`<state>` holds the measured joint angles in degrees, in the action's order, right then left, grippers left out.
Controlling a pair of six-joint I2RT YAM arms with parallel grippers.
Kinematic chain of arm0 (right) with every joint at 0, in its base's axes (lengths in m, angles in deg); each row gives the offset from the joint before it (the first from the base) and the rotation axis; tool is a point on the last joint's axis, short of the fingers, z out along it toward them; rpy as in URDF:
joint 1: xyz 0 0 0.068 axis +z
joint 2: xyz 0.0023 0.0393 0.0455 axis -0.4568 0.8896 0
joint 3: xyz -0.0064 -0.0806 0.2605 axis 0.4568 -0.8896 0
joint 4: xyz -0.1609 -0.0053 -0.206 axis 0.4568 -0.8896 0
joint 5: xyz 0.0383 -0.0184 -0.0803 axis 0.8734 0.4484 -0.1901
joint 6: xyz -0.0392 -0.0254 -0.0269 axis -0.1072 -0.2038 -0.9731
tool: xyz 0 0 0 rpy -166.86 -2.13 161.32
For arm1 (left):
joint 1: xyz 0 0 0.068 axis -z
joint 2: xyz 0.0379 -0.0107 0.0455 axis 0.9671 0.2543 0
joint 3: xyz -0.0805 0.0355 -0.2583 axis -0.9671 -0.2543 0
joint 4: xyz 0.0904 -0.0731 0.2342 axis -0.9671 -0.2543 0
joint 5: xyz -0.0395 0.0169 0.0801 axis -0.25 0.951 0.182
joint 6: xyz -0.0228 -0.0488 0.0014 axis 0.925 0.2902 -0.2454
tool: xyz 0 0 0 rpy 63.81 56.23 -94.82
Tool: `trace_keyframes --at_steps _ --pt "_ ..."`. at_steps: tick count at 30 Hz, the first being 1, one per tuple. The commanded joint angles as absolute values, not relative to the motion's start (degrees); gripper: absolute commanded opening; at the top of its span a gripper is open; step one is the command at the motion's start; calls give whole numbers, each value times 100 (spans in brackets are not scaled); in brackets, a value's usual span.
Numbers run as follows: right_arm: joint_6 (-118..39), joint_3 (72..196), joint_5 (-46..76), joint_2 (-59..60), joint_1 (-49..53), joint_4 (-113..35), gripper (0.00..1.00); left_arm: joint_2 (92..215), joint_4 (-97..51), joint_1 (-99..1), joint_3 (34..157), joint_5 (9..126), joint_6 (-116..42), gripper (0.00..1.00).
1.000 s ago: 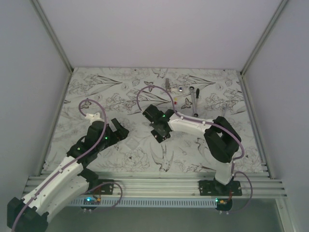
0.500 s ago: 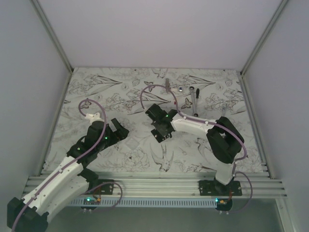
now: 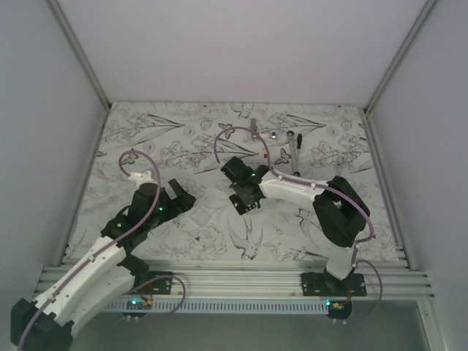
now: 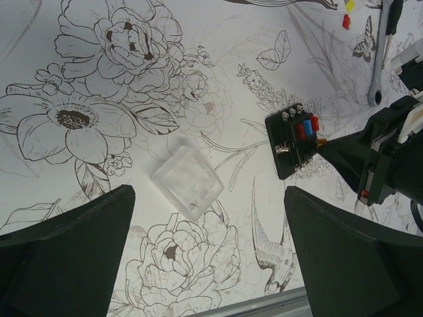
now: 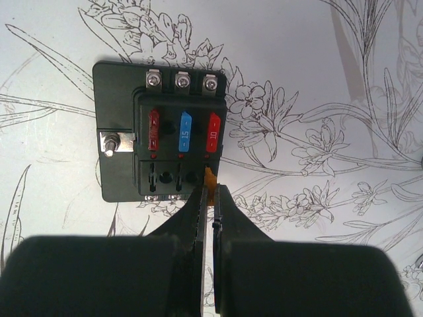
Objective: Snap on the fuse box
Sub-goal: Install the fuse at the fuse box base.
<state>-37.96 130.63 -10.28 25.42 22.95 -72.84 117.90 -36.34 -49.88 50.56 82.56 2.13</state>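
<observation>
The fuse box (image 5: 158,139) is a black square block lying flat on the flowered table, with red, blue and red fuses in its upper row. It also shows in the left wrist view (image 4: 296,142). My right gripper (image 5: 211,191) is shut on a small orange fuse (image 5: 210,177) and holds it at the right-hand slot of the box's lower row. In the top view the right gripper (image 3: 247,197) sits over the box at the table's middle. My left gripper (image 4: 208,195) is open and empty above a clear plastic cover (image 4: 188,183).
A silver ratchet wrench (image 3: 296,153) lies at the back right and also shows in the left wrist view (image 4: 382,53). Loose red (image 4: 346,21) and yellow (image 4: 349,4) fuses lie near it. White walls enclose the table on three sides.
My right gripper has shifted slightly to the right over the fuse box. The left arm has not moved.
</observation>
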Motion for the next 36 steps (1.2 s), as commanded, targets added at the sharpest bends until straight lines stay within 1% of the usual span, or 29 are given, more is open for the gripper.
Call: trace_keyframes --at_steps 1,8,16,19,27,33,34,36 --pt "-3550 13205 -1009 2577 2318 -7560 0 11855 -3736 -5040 5030 8133 276 100" --pt "-3337 13421 -949 2705 2230 -7748 0 11819 -3737 -5042 5013 8070 294 100" --pt "-3138 13355 -986 2481 2176 -7648 0 11748 -3733 -5040 4969 8091 361 100" --pt "-3116 13305 -919 2563 2122 -7593 0 11733 -3732 -5040 4968 8083 373 100" --pt "-3496 13162 -731 2968 2081 -7529 0 11737 -3729 -5040 4976 8065 373 100" --pt "-3755 12996 -473 2997 2036 -7479 0 11760 -3732 -5040 4994 8051 364 100" --pt "-3756 12993 -425 3006 2022 -7506 1 11758 -3736 -5040 4995 8050 364 100" --pt "-3705 12997 -446 3007 2015 -7560 6 11773 -3730 -5037 4999 8047 364 100"
